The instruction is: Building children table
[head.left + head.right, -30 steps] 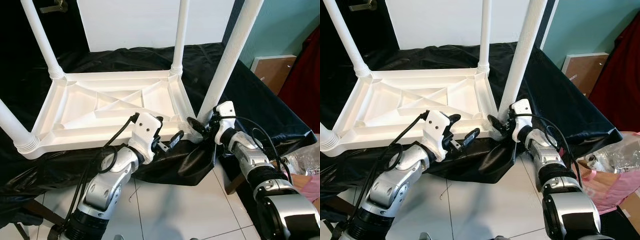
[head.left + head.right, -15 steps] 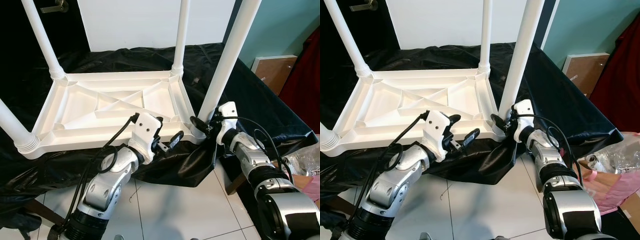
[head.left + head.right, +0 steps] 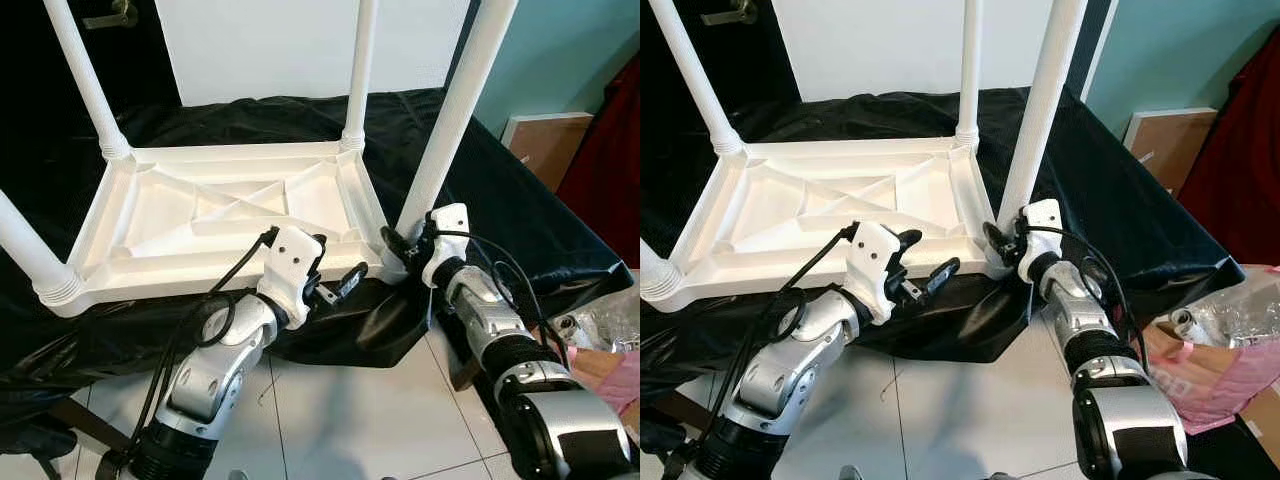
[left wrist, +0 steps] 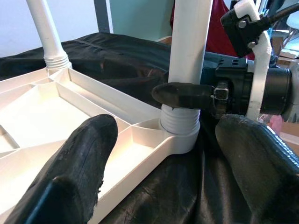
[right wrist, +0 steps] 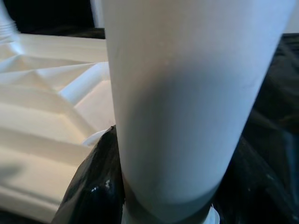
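**Gripping the near corner leg of an upturned white table**

Lying upside down on the black-draped surface (image 3: 520, 200), the white plastic children's table (image 3: 225, 215) shows its ribbed underside, with 4 round legs pointing up. All 4 leg tops are cut off by the frame edge, and the nearest left leg (image 3: 30, 255) is partly out of view.

The right gripper (image 3: 400, 250) is clamped on the near right leg (image 3: 455, 110) just above its threaded collar. From its own wrist camera the leg blocks almost everything; both black fingers show, 1 on each side of it.

The left gripper (image 3: 335, 265) hangs at the table's near edge, beside that same corner, its 2 fingers (image 4: 79, 172) spread wide and holding nothing.

A crinkled clear bag (image 3: 1230, 330) on the tiled floor (image 3: 340, 410) is cut off at the right.
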Available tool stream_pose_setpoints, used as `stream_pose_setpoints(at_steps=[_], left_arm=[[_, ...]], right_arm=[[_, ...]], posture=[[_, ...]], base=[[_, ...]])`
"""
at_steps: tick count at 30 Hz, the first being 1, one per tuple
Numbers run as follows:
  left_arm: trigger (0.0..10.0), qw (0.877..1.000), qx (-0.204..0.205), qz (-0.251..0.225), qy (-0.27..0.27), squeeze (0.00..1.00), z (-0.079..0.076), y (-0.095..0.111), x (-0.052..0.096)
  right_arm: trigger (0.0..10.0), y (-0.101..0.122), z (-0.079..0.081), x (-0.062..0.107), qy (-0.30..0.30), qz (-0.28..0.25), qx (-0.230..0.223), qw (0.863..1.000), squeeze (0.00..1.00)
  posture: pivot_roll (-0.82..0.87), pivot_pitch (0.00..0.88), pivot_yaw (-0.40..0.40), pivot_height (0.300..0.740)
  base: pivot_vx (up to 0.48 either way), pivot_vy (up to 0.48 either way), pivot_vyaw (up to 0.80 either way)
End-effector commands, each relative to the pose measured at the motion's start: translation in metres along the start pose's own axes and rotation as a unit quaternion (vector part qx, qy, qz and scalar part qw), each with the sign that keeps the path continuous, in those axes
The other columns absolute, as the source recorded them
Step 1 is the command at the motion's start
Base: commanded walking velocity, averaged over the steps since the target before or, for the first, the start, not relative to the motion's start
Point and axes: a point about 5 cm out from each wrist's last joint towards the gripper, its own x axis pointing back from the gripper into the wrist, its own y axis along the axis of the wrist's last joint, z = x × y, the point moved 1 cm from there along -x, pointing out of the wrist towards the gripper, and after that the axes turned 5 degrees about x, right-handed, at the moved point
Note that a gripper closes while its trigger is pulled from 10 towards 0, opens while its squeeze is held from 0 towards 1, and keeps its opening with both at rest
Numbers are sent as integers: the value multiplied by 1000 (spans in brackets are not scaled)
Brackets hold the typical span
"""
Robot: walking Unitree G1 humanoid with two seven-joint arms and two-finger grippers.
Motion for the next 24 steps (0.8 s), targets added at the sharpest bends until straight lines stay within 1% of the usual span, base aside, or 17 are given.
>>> stream_pose_setpoints(at_steps=[1, 2, 4, 5, 6, 8, 9, 10, 11, 12, 14, 17, 24], left_arm=[[10000, 1000, 6, 2, -20, 0, -6, -1, 0], [10000, 1000, 6, 2, -20, 0, -6, -1, 0], [10000, 1000, 7, 2, -21, 0, -7, -1, 0], [10000, 1000, 7, 2, -21, 0, -7, -1, 0], [10000, 1000, 7, 1, -21, 0, -7, -1, 0], [10000, 1000, 7, 1, -21, 0, -7, -1, 0], [10000, 1000, 8, 1, -21, 0, -7, -1, 0], [10000, 1000, 8, 1, -22, 0, -8, -1, -1], [10000, 1000, 8, 1, -22, 0, -8, -1, -1], [10000, 1000, 8, 1, -22, 0, -8, -1, -1], [10000, 1000, 9, 0, -23, 0, -8, -1, -1], [10000, 1000, 9, 2, -24, 0, -8, -1, 0], [10000, 1000, 6, 2, -24, 0, -7, -1, 0]], right_arm=[[10000, -23, -3, 10, -47, 54, -20, 997, 0], [10000, -23, -3, 10, -47, 54, -20, 997, 0], [10000, -24, 6, 10, -72, 49, -37, 996, 0], [10000, -24, 6, 10, -72, 49, -37, 996, 0], [10000, -25, 15, 11, -98, 47, -52, 993, 0], [10000, -25, 15, 11, -98, 47, -52, 993, 0], [10000, -26, 19, 12, -126, 46, -57, 989, 0], [10000, -28, 23, 15, -179, 47, -68, 980, 0], [10000, -28, 23, 15, -179, 47, -68, 980, 0], [10000, -29, 24, 16, -201, 49, -72, 976, 0], [10000, -30, 27, 17, -219, 53, -81, 971, 0], [10000, -25, 30, 15, -196, 41, -78, 977, 0], [10000, -20, 31, 14, -189, 34, -70, 979, 0]], posture=[[-2, 58, -42, 740], [-2, 58, -42, 740], [-2, 56, -43, 740], [-2, 56, -43, 740], [-3, 52, -45, 740], [-3, 52, -45, 740], [-2, 52, -45, 740], [-1, 51, -45, 740], [-1, 51, -45, 740], [-1, 51, -45, 740], [1, 49, -44, 740], [1, 47, -40, 740], [4, 38, -41, 740]], base=[[0, 0, 0], [0, 0, 0], [0, 0, 0], [0, 0, 0], [0, 0, 0], [0, 0, 0], [0, 0, 0], [0, 0, 0], [0, 0, 0], [0, 0, 0], [0, 0, 0], [0, 0, 0], [0, 0, 0]])
